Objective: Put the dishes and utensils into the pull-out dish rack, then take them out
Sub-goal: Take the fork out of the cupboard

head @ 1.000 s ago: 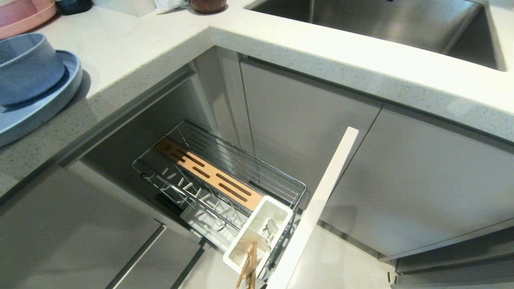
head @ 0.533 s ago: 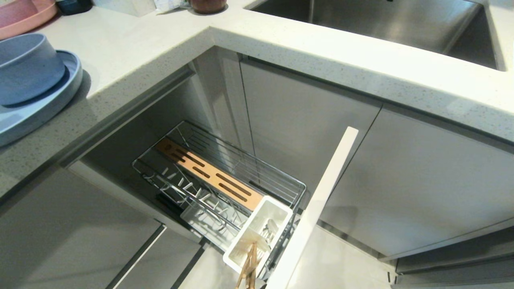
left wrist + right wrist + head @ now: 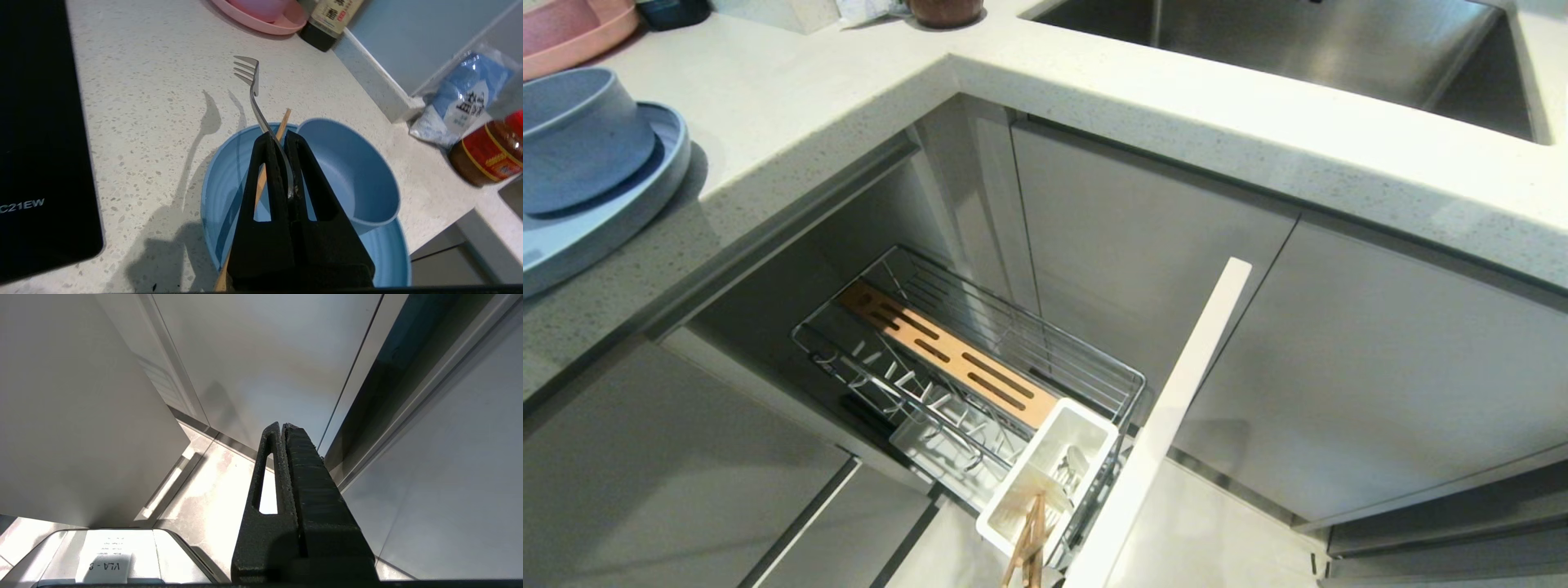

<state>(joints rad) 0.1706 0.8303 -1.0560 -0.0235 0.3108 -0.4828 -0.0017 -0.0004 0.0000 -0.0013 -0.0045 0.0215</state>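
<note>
- The left gripper [image 3: 278, 141] is over the counter [image 3: 143, 81], above the blue dishes; its jaws are clamped on the handle of the fork [image 3: 251, 87], whose tines point out past the fingertips, clear of the counter.
- Below that gripper, the light-blue bowl [image 3: 347, 171] sits in the light-blue plate [image 3: 220, 192], and one chopstick [image 3: 261, 183] lies slanted across the plate, its tip showing just beside the fork's handle.
- From the head view the same bowl [image 3: 576, 139] rests on the plate [image 3: 613, 220] at the left edge of the counter [image 3: 849, 82], near a pink plate [image 3: 572, 33].
- The pull-out dish rack [image 3: 964, 367] stands drawn out of the grey cabinet below the counter corner, its wooden strip [image 3: 947, 363] running along the middle and its plate prongs bare.
- The white utensil cup [image 3: 1049, 482] at the rack's front end holds wooden chopsticks [image 3: 1029, 547] and some metal cutlery, too small to name.
- The right gripper [image 3: 282, 428] hangs low beside the cabinet fronts, above the floor [image 3: 212, 490], its jaws pressed together on nothing.
- Beyond the counter lie a sink [image 3: 1298, 41], a brown jar [image 3: 486, 151] and a blue-and-white bag [image 3: 461, 106].
</note>
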